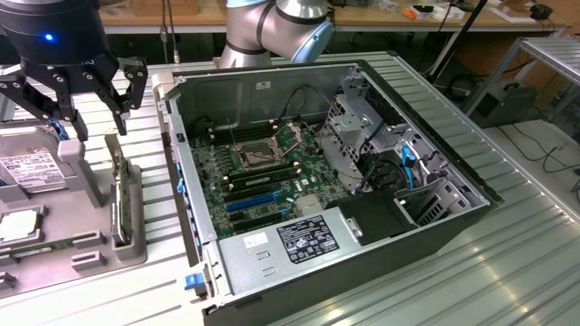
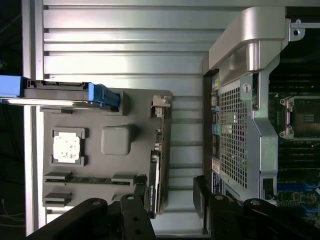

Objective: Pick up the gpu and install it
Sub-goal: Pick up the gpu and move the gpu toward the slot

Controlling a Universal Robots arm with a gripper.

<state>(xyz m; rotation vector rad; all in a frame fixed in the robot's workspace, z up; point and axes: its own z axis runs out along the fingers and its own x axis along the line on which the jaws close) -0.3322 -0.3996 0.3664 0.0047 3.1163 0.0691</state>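
hand spread, empty, above gpu | gpu upright in tray slot, edge nearest computer case | judged: stood on edge for a straddling grip

gpu lower edge hidden, hard drive cropped

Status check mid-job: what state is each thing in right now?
gripper: open, empty, above the tray.
gpu: on edge in its tray slot, ungripped.
computer case: side open, motherboard exposed.
hard drive: seated in the tray.
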